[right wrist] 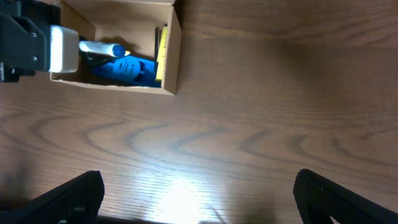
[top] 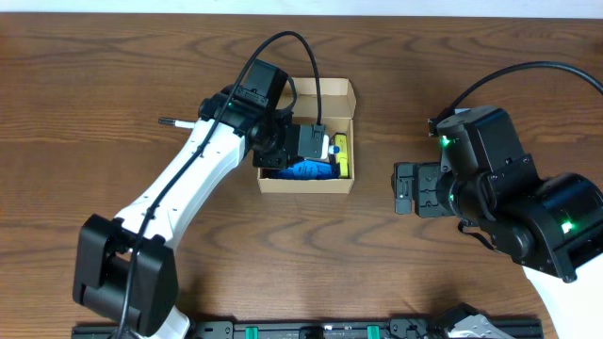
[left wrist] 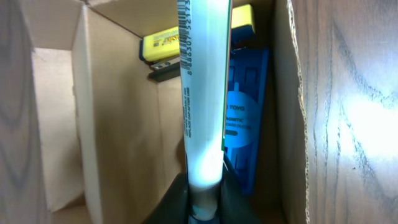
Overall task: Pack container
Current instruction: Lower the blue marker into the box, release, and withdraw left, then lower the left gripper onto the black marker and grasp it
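The container [top: 308,185] is an open tan cardboard box at the table's middle, its flap lid folded back on the far side. My left gripper [top: 311,146] is above it, shut on a white marker [left wrist: 204,93] with green print. The marker points along the box's length. A yellow item [left wrist: 160,47] and a blue packet [left wrist: 247,124] lie inside the box. The right wrist view shows the container [right wrist: 169,68], the white marker with a blue end [right wrist: 102,48], the blue packet [right wrist: 130,70] and the yellow item [right wrist: 163,50]. My right gripper [top: 403,188] is open and empty over bare table, right of the box.
A pen [top: 175,122] with a dark tip lies on the table left of the box, partly hidden under my left arm. The table is brown wood [right wrist: 261,112]. A black rail runs along the front edge [top: 311,330].
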Tool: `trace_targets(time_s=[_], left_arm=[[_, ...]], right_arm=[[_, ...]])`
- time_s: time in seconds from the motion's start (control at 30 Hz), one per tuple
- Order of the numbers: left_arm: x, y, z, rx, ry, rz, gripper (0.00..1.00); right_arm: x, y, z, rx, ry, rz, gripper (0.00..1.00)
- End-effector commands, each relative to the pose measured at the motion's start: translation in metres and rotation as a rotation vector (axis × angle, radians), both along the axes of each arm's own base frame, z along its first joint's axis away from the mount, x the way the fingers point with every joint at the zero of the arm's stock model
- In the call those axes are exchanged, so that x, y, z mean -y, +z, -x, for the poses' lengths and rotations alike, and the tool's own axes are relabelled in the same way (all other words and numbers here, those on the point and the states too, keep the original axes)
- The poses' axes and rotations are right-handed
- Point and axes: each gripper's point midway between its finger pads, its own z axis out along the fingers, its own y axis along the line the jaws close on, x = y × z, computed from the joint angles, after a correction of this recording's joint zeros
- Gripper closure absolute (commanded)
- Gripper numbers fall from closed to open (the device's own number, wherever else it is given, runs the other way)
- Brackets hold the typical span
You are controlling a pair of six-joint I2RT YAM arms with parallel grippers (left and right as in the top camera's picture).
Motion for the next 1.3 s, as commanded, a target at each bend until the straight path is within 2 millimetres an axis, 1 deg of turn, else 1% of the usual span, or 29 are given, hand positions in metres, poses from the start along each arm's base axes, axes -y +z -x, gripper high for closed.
trace_targets(time_s=[0.0, 0.03, 0.07, 0.23, 0.33, 0.43, 0.53, 0.57, 0.6, 0.73, 0.77, 0.83, 0.93, 1.0, 1.03, 1.07, 1.1, 1.13, 1.17, 1.23, 1.27], left_arm=[[0.002, -0.006, 0.002, -0.027, 0.000, 0.000, 0.73], [0.002, -0.007, 0.001, -0.032, 0.010, -0.001, 0.66], [0.002, -0.007, 0.001, -0.034, 0.014, -0.001, 0.64], [0.002, -0.007, 0.002, -0.035, 0.016, 0.001, 0.57], [0.003, -0.002, 0.000, -0.051, 0.074, 0.021, 0.57], [0.004, 0.014, -0.004, -0.062, 0.182, 0.064, 0.58], [-0.001, 0.044, -0.015, -0.038, 0.344, 0.114, 0.57], [-0.006, 0.056, -0.020, -0.015, 0.407, 0.124, 0.60], [-0.013, 0.069, -0.028, 0.014, 0.485, 0.135, 0.62], [-0.043, 0.117, -0.053, 0.084, 0.780, 0.237, 0.58], [-0.052, 0.124, -0.059, 0.087, 0.862, 0.269, 0.55], [-0.077, 0.134, -0.073, 0.069, 1.053, 0.343, 0.54], [-0.118, 0.134, -0.087, -0.015, 1.345, 0.461, 0.53], [-0.146, 0.128, -0.092, -0.082, 1.535, 0.526, 0.42], [-0.159, 0.125, -0.094, -0.108, 1.615, 0.552, 0.39], [-0.169, 0.123, -0.095, -0.118, 1.656, 0.559, 0.36], [-0.175, 0.120, -0.096, -0.125, 1.671, 0.557, 0.31], [-0.180, 0.118, -0.096, -0.130, 1.683, 0.554, 0.29], [-0.185, 0.115, -0.096, -0.137, 1.695, 0.548, 0.25], [-0.188, 0.113, -0.096, -0.146, 1.703, 0.549, 0.27], [-0.187, 0.113, -0.097, -0.151, 1.701, 0.551, 0.24]], right_arm=[[0.001, 0.003, 0.000, 0.010, 0.011, 0.005, 0.01], [0.001, 0.003, 0.000, 0.010, 0.011, 0.005, 0.01], [0.001, 0.003, 0.000, 0.010, 0.010, 0.005, 0.01], [0.001, 0.003, 0.000, 0.010, 0.011, 0.005, 0.01], [0.001, 0.003, 0.000, 0.010, 0.011, 0.005, 0.01], [0.001, 0.003, 0.000, 0.010, 0.011, 0.005, 0.01], [0.001, 0.003, 0.000, 0.010, 0.011, 0.005, 0.01], [0.001, 0.003, 0.000, 0.010, 0.011, 0.005, 0.01], [0.001, 0.003, 0.000, 0.010, 0.010, 0.005, 0.01], [0.001, 0.003, 0.000, 0.010, 0.011, 0.005, 0.01], [0.001, 0.003, 0.000, 0.010, 0.011, 0.005, 0.01], [0.001, 0.003, 0.000, 0.010, 0.011, 0.005, 0.01], [0.001, 0.003, 0.000, 0.010, 0.011, 0.005, 0.01], [0.001, 0.003, 0.000, 0.010, 0.011, 0.005, 0.01], [0.001, 0.003, 0.000, 0.010, 0.011, 0.005, 0.01], [0.001, 0.003, 0.000, 0.010, 0.011, 0.005, 0.01], [0.001, 0.003, 0.000, 0.010, 0.011, 0.005, 0.01], [0.001, 0.003, 0.000, 0.010, 0.011, 0.005, 0.02], [0.001, 0.003, 0.000, 0.010, 0.011, 0.005, 0.01], [0.001, 0.003, 0.000, 0.010, 0.011, 0.005, 0.01], [0.001, 0.003, 0.000, 0.010, 0.011, 0.005, 0.01]])
